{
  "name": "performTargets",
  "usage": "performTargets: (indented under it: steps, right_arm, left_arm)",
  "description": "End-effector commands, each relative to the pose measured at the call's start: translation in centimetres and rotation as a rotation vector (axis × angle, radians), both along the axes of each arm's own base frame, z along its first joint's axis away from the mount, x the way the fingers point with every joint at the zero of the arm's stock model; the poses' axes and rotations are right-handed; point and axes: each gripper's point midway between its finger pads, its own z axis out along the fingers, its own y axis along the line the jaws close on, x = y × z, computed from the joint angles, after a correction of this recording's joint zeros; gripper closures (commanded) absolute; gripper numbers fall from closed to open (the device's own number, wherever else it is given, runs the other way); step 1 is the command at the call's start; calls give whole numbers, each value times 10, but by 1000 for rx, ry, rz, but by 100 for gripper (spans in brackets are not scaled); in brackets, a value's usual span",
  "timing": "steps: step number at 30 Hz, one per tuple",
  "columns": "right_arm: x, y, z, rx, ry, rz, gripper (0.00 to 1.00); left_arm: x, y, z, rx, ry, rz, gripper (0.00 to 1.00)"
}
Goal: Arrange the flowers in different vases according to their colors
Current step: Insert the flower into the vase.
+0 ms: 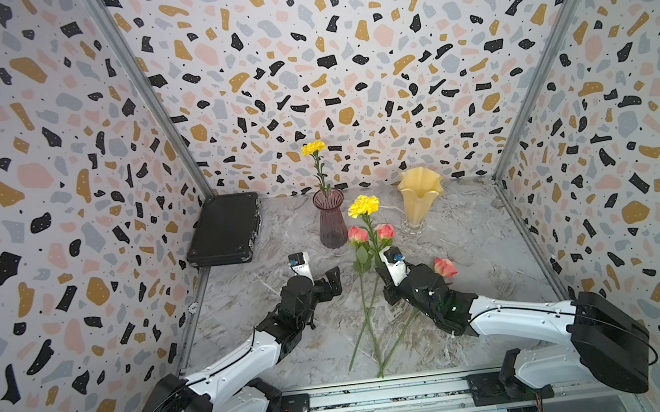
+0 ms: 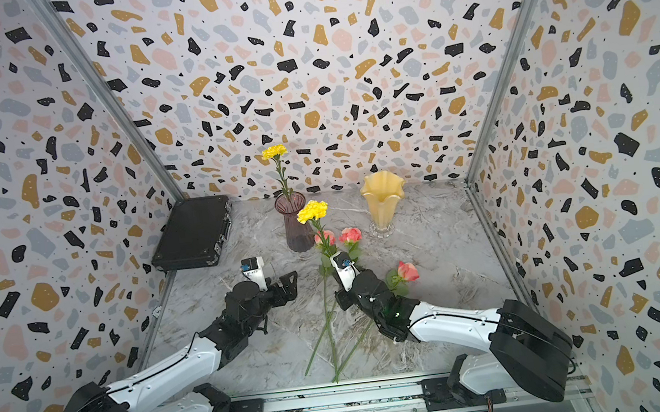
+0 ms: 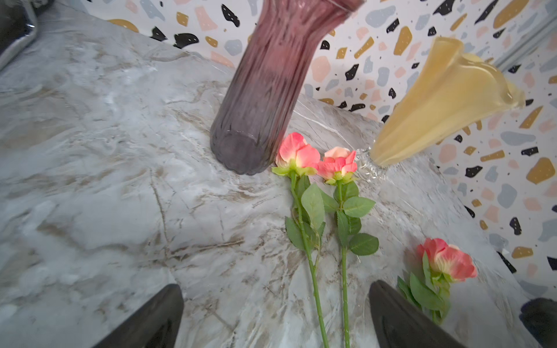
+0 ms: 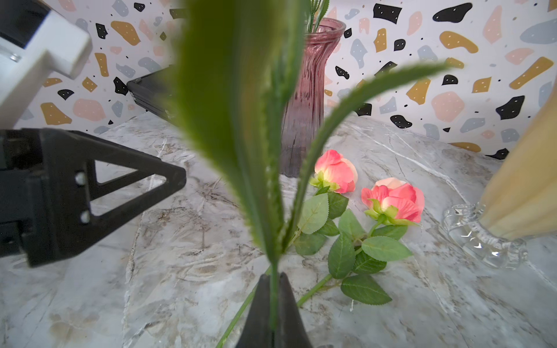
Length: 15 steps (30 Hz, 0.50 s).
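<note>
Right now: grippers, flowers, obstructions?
Left gripper open, empty. Right gripper shut on yellow flower. Other yellow flower in purple vase; three roses on table. Nothing blocking.

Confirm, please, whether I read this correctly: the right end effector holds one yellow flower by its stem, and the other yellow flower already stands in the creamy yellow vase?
Not quite. The other yellow flower stands in the purple vase, not the creamy yellow vase, as both top views show. The right end effector does hold one yellow flower by its stem.
</note>
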Motion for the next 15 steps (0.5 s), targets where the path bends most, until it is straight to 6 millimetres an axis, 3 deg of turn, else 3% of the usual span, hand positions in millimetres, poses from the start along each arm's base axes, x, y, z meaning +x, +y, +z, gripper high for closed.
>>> performTargets:
  steps: [1,4,7,11,15]
  right_arm:
    - [4,6,7,-12,-24,9,100]
    - [6,11,4,-34,-19,17,100]
    - [14,14,16,-32,10,-23,100]
    - [39,13,78,-22,2,-155,100]
    - [65,31,152,-38,-81,-171,100]
  left_arm:
    - [4,16,7,-34,-21,100,1]
    - [2,14,17,-17,-26,78,0]
    - [1,20,21,-12,-49,98,1]
    - [0,29,20,-14,-49,144,1]
    - [1,29,19,2,-39,148,0]
